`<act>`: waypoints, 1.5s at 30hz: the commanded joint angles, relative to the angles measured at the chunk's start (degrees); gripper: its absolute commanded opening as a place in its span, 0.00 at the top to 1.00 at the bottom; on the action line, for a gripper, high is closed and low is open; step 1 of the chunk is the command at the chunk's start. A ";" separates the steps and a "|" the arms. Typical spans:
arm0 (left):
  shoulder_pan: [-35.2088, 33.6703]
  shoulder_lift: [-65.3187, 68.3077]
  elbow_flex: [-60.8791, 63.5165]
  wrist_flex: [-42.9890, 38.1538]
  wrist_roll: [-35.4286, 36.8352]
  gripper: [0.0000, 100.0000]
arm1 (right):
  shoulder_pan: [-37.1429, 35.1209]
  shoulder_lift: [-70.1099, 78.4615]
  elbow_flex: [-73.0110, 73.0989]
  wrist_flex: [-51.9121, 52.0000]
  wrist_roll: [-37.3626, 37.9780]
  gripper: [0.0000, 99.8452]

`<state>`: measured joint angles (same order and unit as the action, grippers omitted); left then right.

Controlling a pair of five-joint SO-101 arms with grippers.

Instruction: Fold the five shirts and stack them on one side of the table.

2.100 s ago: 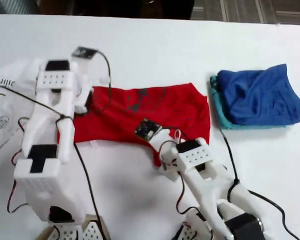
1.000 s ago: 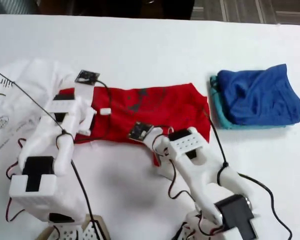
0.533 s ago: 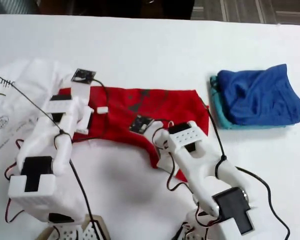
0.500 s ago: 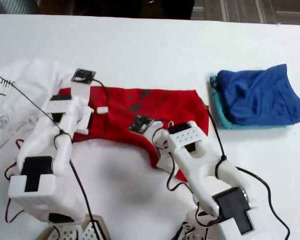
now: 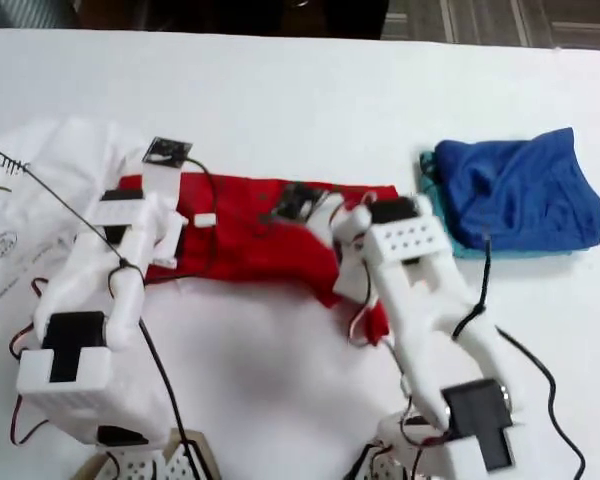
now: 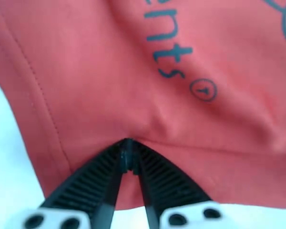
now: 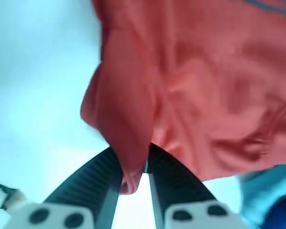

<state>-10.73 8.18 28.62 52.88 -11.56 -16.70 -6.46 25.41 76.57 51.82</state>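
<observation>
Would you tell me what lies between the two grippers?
The red shirt lies there, as the high view shows; the left gripper and the right gripper each pinch it.

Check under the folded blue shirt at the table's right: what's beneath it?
A teal shirt lies under the blue shirt; just its left and near edges peek out. The rest is covered, so anything else beneath cannot be seen.

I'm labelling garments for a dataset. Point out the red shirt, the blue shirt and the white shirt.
red shirt [image 5: 245, 250]: high view, bare middle of the cloth.
blue shirt [image 5: 510, 190]: high view, middle of its folded top.
white shirt [image 5: 60, 150]: high view, its upper part.
</observation>
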 commanded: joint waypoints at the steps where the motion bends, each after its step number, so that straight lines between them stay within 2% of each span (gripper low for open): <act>1: 0.53 -0.09 -1.80 0.00 0.18 0.97 | 1.71 5.67 -8.97 1.54 1.14 0.98; 13: 0.53 -0.09 -1.80 -0.09 0.18 0.97 | 1.80 25.27 -31.82 2.77 1.05 0.98; 15: 0.53 -0.09 -1.80 -0.09 0.18 0.97 | 1.80 28.35 -35.43 4.97 0.97 0.94; 19: 0.53 -0.09 -1.89 -0.09 0.18 0.97 | 2.86 33.36 -43.16 8.57 0.88 0.78; 21: 0.53 -0.09 -1.89 -0.09 0.18 0.97 | 4.35 35.30 -47.65 8.84 0.88 0.74; 24: 0.53 -0.09 -1.89 -0.09 0.18 0.97 | 6.99 38.02 -54.51 8.84 -0.09 0.75; 28: 0.53 -0.09 -1.89 -0.09 0.18 0.97 | 9.54 39.78 -61.80 9.01 -6.59 0.77; 31: 0.53 -0.09 -1.89 -0.09 0.18 0.97 | 9.45 39.08 -65.23 13.32 -9.05 0.79; 34: 0.62 -0.09 -1.98 -0.09 0.18 0.97 | 7.69 37.67 -67.25 20.79 -8.88 0.92; 35: 0.62 -0.09 -1.98 -0.09 0.18 0.97 | 7.08 37.14 -67.34 22.55 -8.97 0.99; 37: 0.62 -0.09 -1.98 -0.18 0.18 0.97 | 6.64 36.18 -66.90 24.84 -9.05 0.96; 40: 0.62 -0.09 -1.98 -0.18 0.18 0.97 | 6.90 33.98 -63.56 24.75 -8.88 0.98; 45: 0.62 -0.09 -1.98 -0.18 0.18 0.97 | 6.02 29.67 -50.11 24.40 -8.79 0.98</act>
<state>-10.73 8.35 28.62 52.88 -11.56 -9.67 28.79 -30.33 99.96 43.30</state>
